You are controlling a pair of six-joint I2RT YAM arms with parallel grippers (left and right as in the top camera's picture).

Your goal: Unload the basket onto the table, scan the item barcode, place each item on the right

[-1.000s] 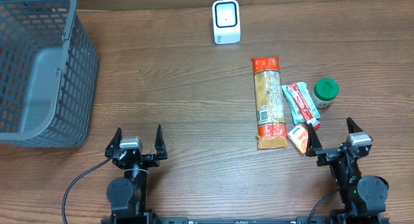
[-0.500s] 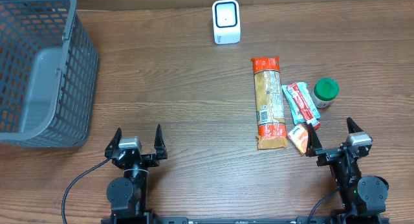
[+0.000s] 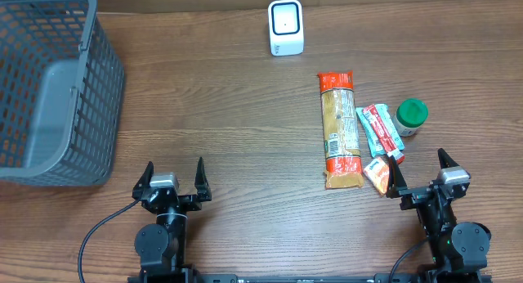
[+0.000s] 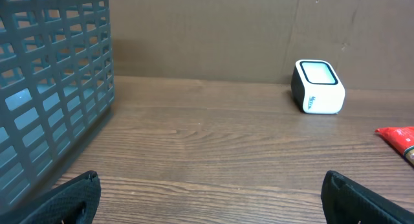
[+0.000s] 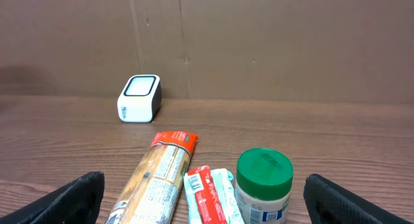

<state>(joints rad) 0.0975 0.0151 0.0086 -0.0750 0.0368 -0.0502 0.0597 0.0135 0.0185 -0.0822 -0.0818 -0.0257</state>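
Waiting at the near edge of the wooden table (image 3: 245, 111), both arms sit low with nothing in hand: the left gripper (image 3: 173, 178) and the right gripper (image 3: 419, 173) both stand spread wide and empty. The groceries lie grouped on the right, just ahead of the right gripper, probably so that arm can reach them: a long pasta packet (image 3: 340, 129), a red-and-teal snack bar (image 3: 381, 132), a green-lidded jar (image 3: 411, 118) and a small orange packet (image 3: 377, 175). The white barcode scanner (image 3: 285, 27) stands at the far edge, well apart from them, window facing up, so an item must be carried over it. A grey basket (image 3: 49, 87) sits far left, presumably for scanned goods.
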